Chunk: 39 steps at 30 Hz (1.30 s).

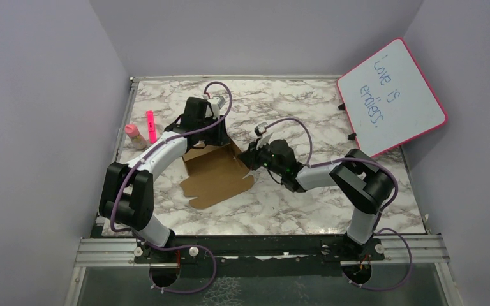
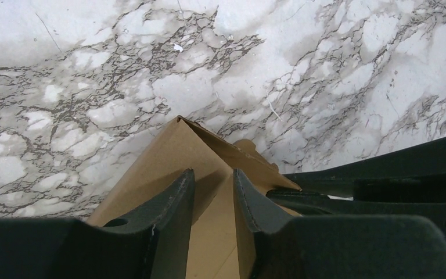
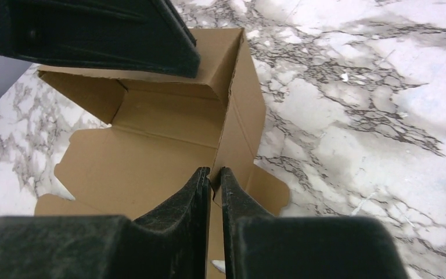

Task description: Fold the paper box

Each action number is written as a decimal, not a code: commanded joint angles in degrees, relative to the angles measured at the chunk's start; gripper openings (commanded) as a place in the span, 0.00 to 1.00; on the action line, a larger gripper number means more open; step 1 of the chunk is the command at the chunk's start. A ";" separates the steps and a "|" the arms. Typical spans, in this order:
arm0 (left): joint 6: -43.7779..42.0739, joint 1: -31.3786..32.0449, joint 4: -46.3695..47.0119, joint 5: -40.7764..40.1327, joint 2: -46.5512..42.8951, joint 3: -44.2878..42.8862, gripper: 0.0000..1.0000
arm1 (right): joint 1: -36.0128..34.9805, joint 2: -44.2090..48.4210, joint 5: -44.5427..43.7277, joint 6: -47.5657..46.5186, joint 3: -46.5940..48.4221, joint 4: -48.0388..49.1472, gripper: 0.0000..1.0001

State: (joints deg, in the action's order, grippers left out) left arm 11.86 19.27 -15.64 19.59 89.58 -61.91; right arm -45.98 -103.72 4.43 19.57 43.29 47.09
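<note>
1. The right jaws are nearly closed, their fingers (image 3: 189, 197) pinching the top edge of an upright side wall of the paper box (image 3: 151, 157).
2. The left jaws stand narrow, fingers (image 2: 177, 203) either side of a raised corner of the paper box (image 2: 168, 157). Whether they press on the cardboard, I cannot tell.
3. In the top view the paper box (image 1: 217, 175) lies on the marble surface (image 1: 306, 197) between the left arm (image 1: 159, 153) and the right arm (image 1: 312, 175). Its far walls are raised, and a flat panel with tabs spreads toward the near edge.
4. A pink marker (image 1: 151, 125) and a small pink-capped bottle (image 1: 134, 135) sit at the surface's left edge.
5. A pink-framed whiteboard (image 1: 392, 95) leans at the far right corner, well apart from the box.
</note>
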 commanded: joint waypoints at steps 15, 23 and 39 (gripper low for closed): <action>-0.19 0.68 -1.29 -0.48 0.68 -0.49 0.32 | -0.32 -2.62 11.28 -9.33 0.49 7.69 0.44; -0.59 0.68 -1.74 -1.79 0.33 -0.66 0.32 | 0.52 2.07 6.47 -15.44 -0.45 3.94 0.52; -0.87 0.68 -2.03 -1.46 0.38 -0.93 0.32 | 9.85 2.05 18.25 -25.93 6.35 -9.59 0.55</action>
State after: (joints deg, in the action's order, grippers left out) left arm 11.75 19.64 -15.92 19.42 89.76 -62.02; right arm -36.80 -99.79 18.15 -1.39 45.56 42.78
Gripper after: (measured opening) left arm 0.320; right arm 0.548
